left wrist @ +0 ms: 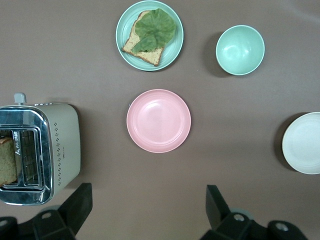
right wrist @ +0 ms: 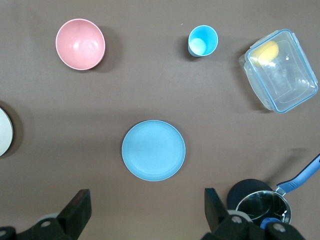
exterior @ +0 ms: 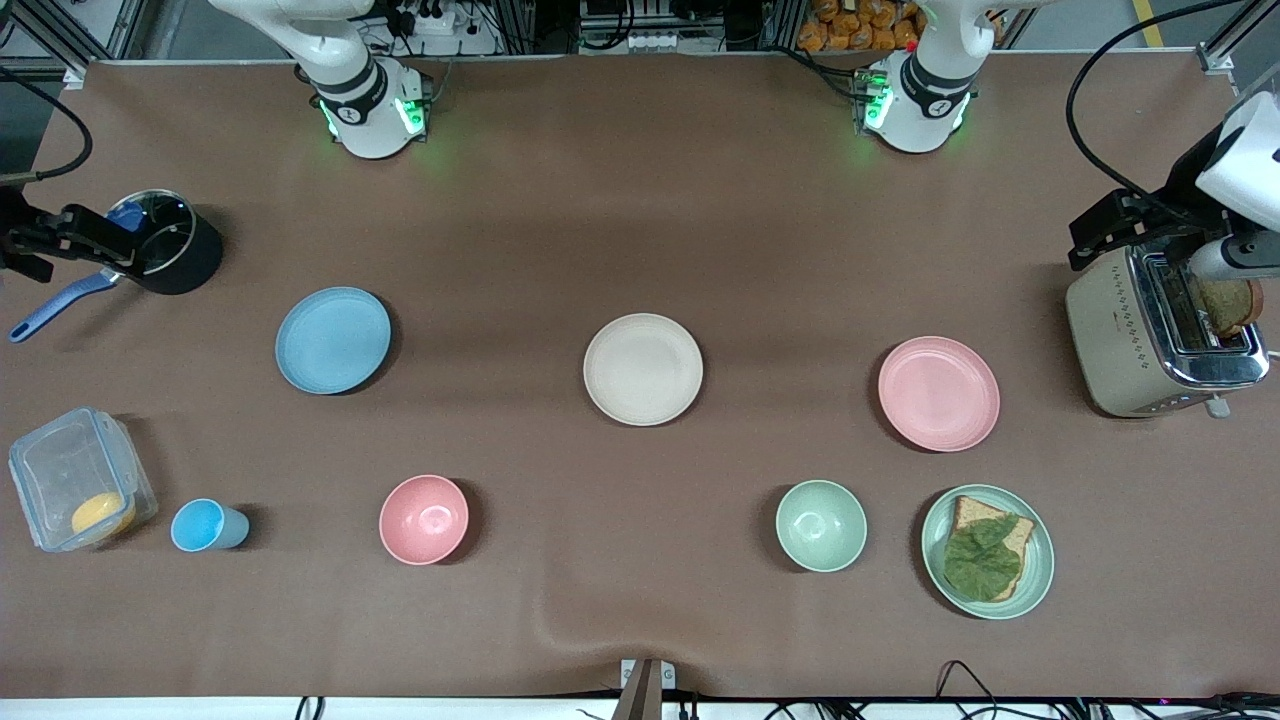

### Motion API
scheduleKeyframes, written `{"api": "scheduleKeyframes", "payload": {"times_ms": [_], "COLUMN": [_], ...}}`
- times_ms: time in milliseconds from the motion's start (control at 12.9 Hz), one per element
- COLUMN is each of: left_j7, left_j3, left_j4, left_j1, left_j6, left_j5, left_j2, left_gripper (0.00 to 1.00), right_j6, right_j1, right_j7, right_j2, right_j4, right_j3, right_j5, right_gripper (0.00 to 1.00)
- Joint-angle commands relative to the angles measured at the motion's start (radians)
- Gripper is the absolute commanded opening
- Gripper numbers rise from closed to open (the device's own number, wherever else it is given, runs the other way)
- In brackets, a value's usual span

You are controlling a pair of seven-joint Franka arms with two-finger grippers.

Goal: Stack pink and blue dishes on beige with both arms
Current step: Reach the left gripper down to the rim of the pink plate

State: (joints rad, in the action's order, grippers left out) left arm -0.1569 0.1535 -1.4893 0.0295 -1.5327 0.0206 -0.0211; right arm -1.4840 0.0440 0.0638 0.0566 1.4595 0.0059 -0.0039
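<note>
Hovering spread-fingered, left gripper point(left wrist: 145, 210) over pink plate point(exterior: 938, 393), right gripper point(right wrist: 145, 212) over blue plate point(exterior: 332, 340)

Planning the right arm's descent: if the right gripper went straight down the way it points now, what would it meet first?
Probably bare table just short of the blue plate; the right gripper hangs open, pointing straight down beside that plate's edge. Depth is unclear.

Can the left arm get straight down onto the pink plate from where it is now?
Probably yes. The left gripper hangs open above the table with the pink plate in plain sight below it. The plate lies bare and apart from the toaster and the green bowl, so nothing blocks the descent.
</note>
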Motion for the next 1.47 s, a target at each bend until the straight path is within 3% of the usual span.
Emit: {"api": "scheduleKeyframes", "payload": {"times_ms": [0,387,542,696,851,1161,1393], "left_j7": [0.04,0.051,0.046,0.053,0.056,0.102,0.138], "left_j3": [0.004,0.001,-0.002,0.004,0.003,0.003,0.001], "left_j4": [0.0,-0.044,-0.188,-0.39,-0.511,-0.592,-0.591], "left_j1": [0.003,0.01,0.024,0.113,0.122,0.177,0.193], "left_j6": [0.029,0.019,-0.119,-0.355,-0.544,-0.746,-0.797], "left_j5": [0.022,0.012,0.019,0.003,0.004,0.013,0.025], "left_j2": [0.012,-0.043,-0.057,-0.051,-0.098,-0.242,-0.354], "left_gripper": [1.0,1.0,1.0,1.0,1.0,1.0,1.0], "right_j6": [-0.012,-0.012,-0.012,-0.01,-0.007,0.001,0.001], "right_j1": [0.013,0.01,0.01,0.013,0.013,0.019,0.033], "right_j7": [-0.015,-0.015,-0.015,-0.015,-0.015,-0.015,-0.004], "right_j2": [-0.021,-0.02,-0.02,-0.02,-0.02,-0.015,-0.009], "right_j4": [0.022,0.016,0.016,0.018,0.018,0.018,0.019], "right_j3": [0.014,0.017,0.017,0.016,0.016,0.011,0.011], "right_j5": [-0.016,-0.016,-0.016,-0.016,-0.016,-0.015,-0.01], "right_gripper": [1.0,1.0,1.0,1.0,1.0,1.0,1.0]}}
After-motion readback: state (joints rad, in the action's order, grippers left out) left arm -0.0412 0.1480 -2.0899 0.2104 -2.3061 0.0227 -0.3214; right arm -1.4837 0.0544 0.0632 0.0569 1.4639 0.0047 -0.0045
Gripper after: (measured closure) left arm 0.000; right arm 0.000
